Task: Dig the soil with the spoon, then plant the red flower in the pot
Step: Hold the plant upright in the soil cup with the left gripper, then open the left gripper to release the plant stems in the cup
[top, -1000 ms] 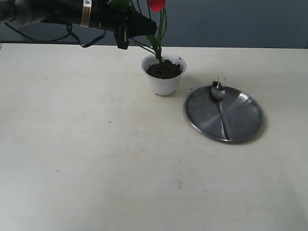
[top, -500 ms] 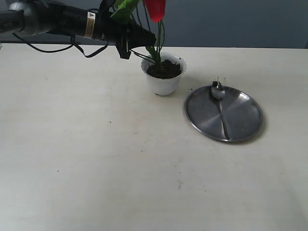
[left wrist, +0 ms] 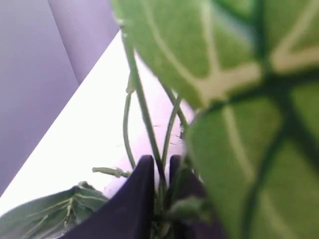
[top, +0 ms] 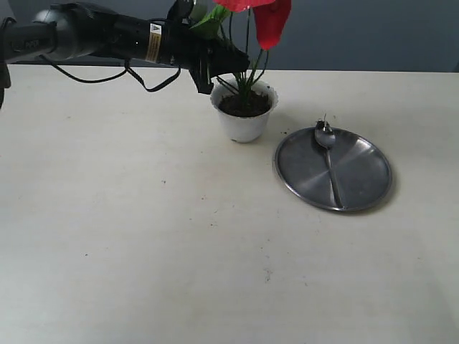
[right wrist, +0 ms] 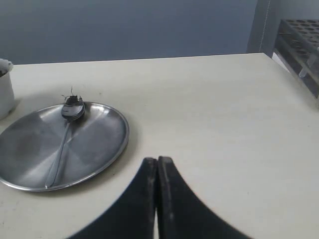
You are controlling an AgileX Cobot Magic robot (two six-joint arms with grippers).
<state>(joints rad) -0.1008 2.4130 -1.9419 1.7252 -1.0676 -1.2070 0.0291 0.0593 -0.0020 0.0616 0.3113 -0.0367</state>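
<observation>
Pinching the red flower by its thin stems, the left gripper sits just left of the pot. The stems run down into the soil, bloom leaning right.

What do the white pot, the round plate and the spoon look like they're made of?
Pot: probably plastic, matte white, thin scalloped rim. Plate: likely steel, brushed grey with soft reflections. Spoon: polished metal, likely steel, shinier than the plate, soil crumbs on its bowl.

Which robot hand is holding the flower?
The left gripper: it pinches the red flower by its stems, near the pot. The right gripper is shut on nothing, near the plate.
</observation>
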